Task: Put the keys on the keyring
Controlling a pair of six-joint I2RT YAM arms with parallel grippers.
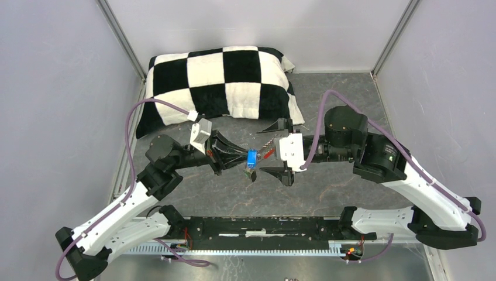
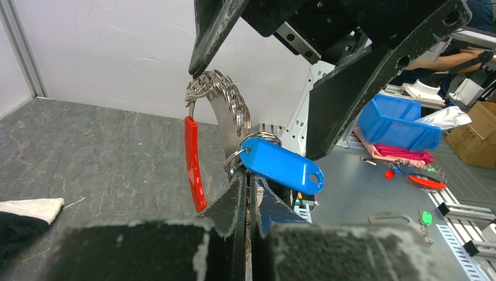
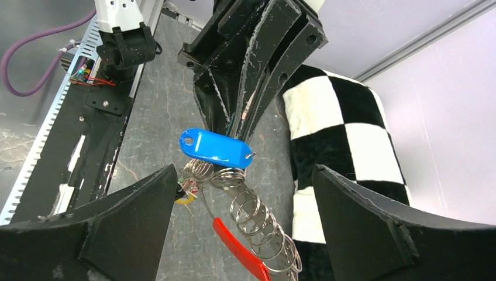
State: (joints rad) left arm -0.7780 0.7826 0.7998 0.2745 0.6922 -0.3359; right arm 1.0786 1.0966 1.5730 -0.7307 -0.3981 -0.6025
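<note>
Grey stone-patterned tabletop (image 1: 327, 187) is stretching beneath us. We are holding the keyring (image 2: 234, 102) up just off the checkered pillow's (image 1: 222, 82) near edge, with its blue-tagged key (image 2: 281, 165) dangling. Our left gripper (image 2: 248, 187) is pinching shut on it. Our right gripper (image 3: 244, 175) is gaping wide around it. Closing carelessly, we are risking twisting the ring loose.

Overhead; opposed wrist close-ups sharing keys (image 3: 216, 146)
</note>
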